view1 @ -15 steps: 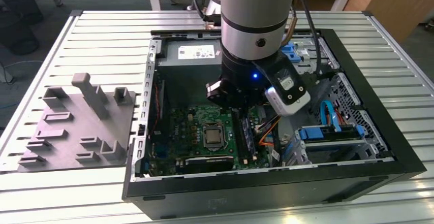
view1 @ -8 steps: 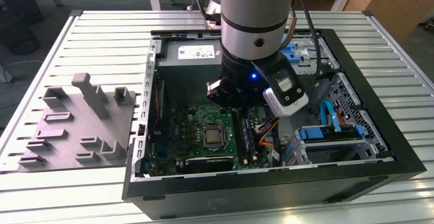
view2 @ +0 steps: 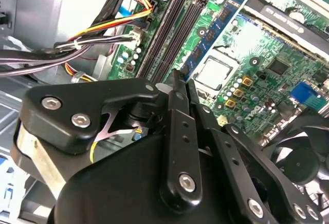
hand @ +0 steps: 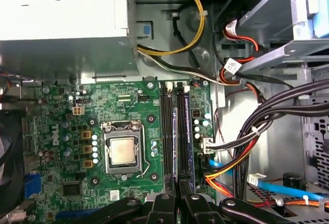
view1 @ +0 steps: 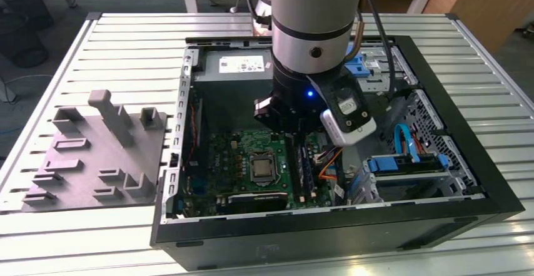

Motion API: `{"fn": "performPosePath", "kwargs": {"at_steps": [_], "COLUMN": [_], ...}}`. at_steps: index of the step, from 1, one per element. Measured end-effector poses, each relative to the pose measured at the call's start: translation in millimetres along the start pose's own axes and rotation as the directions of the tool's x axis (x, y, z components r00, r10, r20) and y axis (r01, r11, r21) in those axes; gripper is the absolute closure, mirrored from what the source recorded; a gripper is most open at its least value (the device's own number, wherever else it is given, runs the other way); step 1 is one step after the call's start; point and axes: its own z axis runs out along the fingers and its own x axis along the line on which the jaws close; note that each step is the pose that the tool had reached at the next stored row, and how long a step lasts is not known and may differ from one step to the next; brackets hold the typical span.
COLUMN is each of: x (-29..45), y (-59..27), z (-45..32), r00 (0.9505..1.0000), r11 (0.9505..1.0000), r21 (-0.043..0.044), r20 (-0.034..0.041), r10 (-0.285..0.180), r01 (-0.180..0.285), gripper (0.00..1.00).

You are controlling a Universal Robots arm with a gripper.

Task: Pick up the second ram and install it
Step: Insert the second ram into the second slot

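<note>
The second ram (view2: 213, 31) is a thin blue-green strip with dark chips. It hangs lengthwise just above the motherboard (view1: 242, 157), over the black memory slots (hand: 166, 131) beside the processor socket (hand: 123, 149). In the first wrist view the second ram (hand: 176, 142) is seen edge-on, running along the slots (view2: 167, 34). My gripper (view2: 178, 77) is shut on the strip near its middle, and its black fingers (hand: 163, 203) close in from both sides. In the exterior view the arm reaches down into the open computer case (view1: 467, 163).
A gray moulded holder tray (view1: 92, 157) with upright posts lies on the slatted table at the exterior view's left. Bundled cables (hand: 231, 167) run close beside the slots. The power supply (view1: 242, 66), a blue drive bracket (view1: 404, 163) and a fan (view2: 303, 162) crowd the case.
</note>
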Motion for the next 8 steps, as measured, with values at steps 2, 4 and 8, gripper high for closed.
{"fn": "performPosePath", "kwargs": {"at_steps": [2,4,8], "x": [0.0,0.0,0.1], "y": [0.0,0.0,0.0], "z": [0.0,0.0,1.6], "r00": [1.0,1.0,1.0], "r11": [1.0,1.0,1.0], "r21": [0.0001,0.0001,0.0], "r20": [0.0001,0.0001,0.0001], "r10": [0.0,0.001,0.0], "r01": [0.0,-0.001,0.0], "gripper": [0.86,0.86,0.86]}}
